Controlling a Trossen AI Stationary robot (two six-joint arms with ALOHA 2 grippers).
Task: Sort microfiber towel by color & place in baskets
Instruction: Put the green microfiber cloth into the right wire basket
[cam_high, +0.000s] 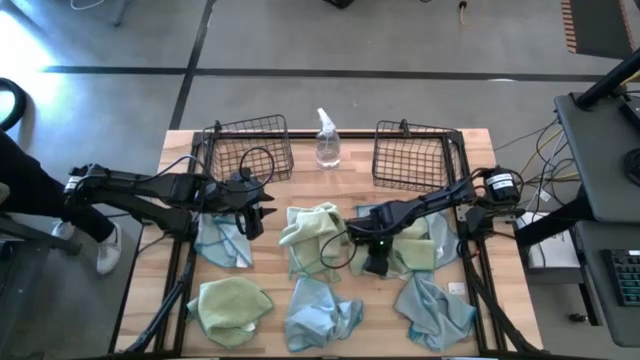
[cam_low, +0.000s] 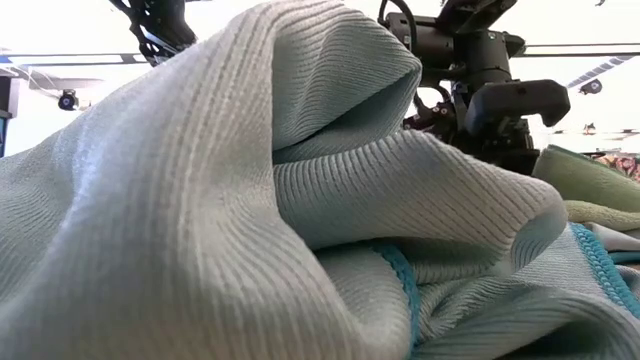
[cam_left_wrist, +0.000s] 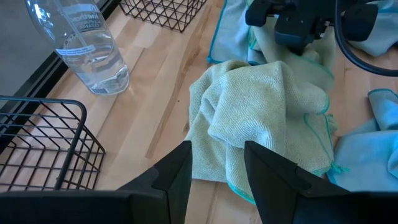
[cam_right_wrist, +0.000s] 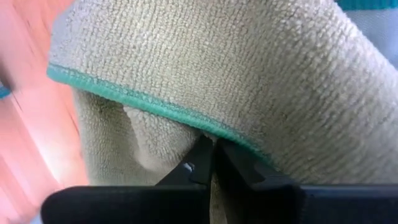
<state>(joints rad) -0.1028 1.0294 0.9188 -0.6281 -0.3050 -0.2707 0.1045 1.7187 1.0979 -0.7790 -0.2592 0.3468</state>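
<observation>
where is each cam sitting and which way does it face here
High: overhead, straight down on table, both arms, both baskets.
Low: table height, blocked by a blue towel; arms above.
Left wrist: past its open fingers at a green towel, also seen in the high view.
Right wrist: right gripper pinched on green cloth.

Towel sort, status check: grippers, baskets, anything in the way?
Right gripper shut on a yellow-green towel. Left gripper open, above the table by the left basket. Both baskets empty; spray bottle stands between them, clear of the arms.
</observation>
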